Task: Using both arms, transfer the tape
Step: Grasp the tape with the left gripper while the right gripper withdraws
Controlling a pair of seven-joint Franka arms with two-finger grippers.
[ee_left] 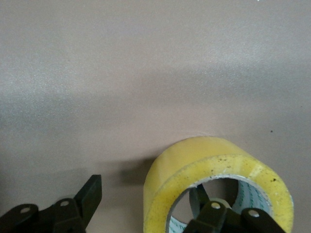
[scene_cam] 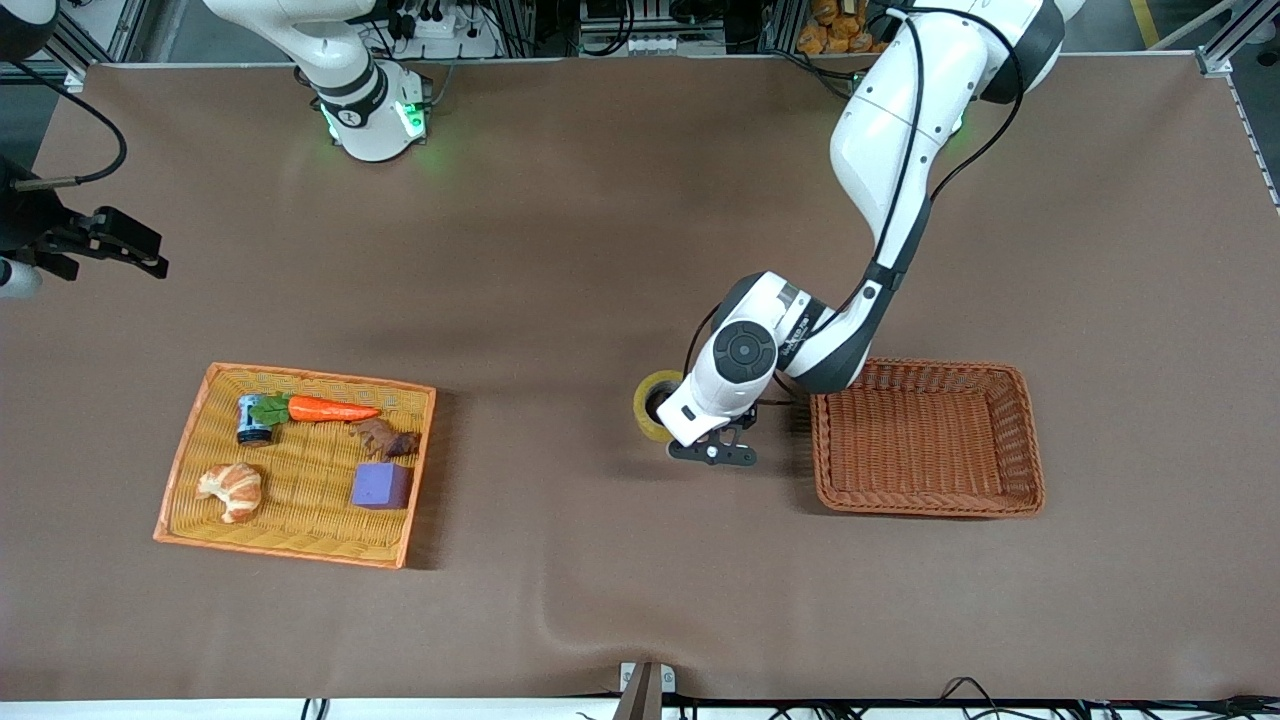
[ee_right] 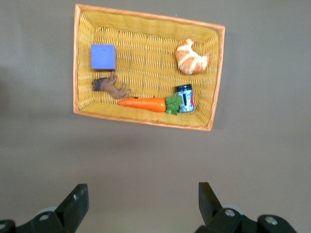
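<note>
The tape [scene_cam: 652,404] is a yellowish ring on the brown table near the middle, beside the brown basket. My left gripper [scene_cam: 680,420] is down at it and open. In the left wrist view one finger [ee_left: 200,200] is inside the tape's [ee_left: 204,160] core hole and the other finger [ee_left: 90,193] is outside, apart from the wall. My left gripper's midpoint [ee_left: 145,196] lies at the tape's outer wall. My right gripper [scene_cam: 135,252] waits open and empty in the air at the right arm's end of the table; its wrist view [ee_right: 141,199] looks down at the yellow tray.
An empty brown wicker basket [scene_cam: 1030,440] stands beside the left gripper, toward the left arm's end. A yellow wicker tray [scene_cam: 190,455] holds a carrot [scene_cam: 330,409], a croissant [scene_cam: 232,489], a purple cube [scene_cam: 380,485], a small jar [scene_cam: 252,420] and a brown figure [scene_cam: 385,438].
</note>
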